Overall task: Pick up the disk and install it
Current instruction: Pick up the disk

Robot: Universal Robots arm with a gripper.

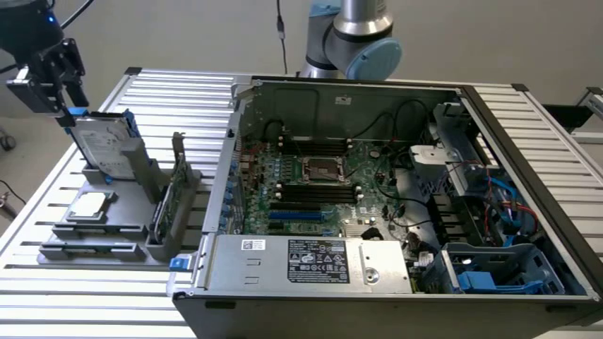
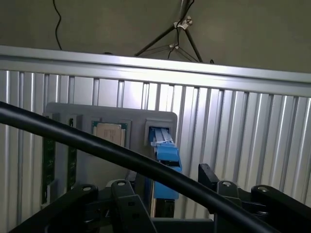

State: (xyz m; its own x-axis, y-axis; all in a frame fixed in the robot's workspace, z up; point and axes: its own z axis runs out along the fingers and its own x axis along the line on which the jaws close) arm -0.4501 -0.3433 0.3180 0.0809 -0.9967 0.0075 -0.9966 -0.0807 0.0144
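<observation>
At the exterior view's left, the black gripper [image 1: 49,97] hangs with its jaws wide apart and clamped on nothing. Just under it, the flat silver-grey metal disk with blue plastic rails [image 1: 102,145] stands upright in a grey plastic holder [image 1: 94,248]. In the wrist view, a black cable [image 2: 146,165] crosses in front of the disk's blue edge. On the holder lie a small square silver chip [image 1: 90,205] in front of the disk and, further right, an upright thin green circuit card [image 1: 168,205]. Then comes the open black computer case [image 1: 527,134]. The white label on its silver box [image 1: 318,261] is too small to read.
</observation>
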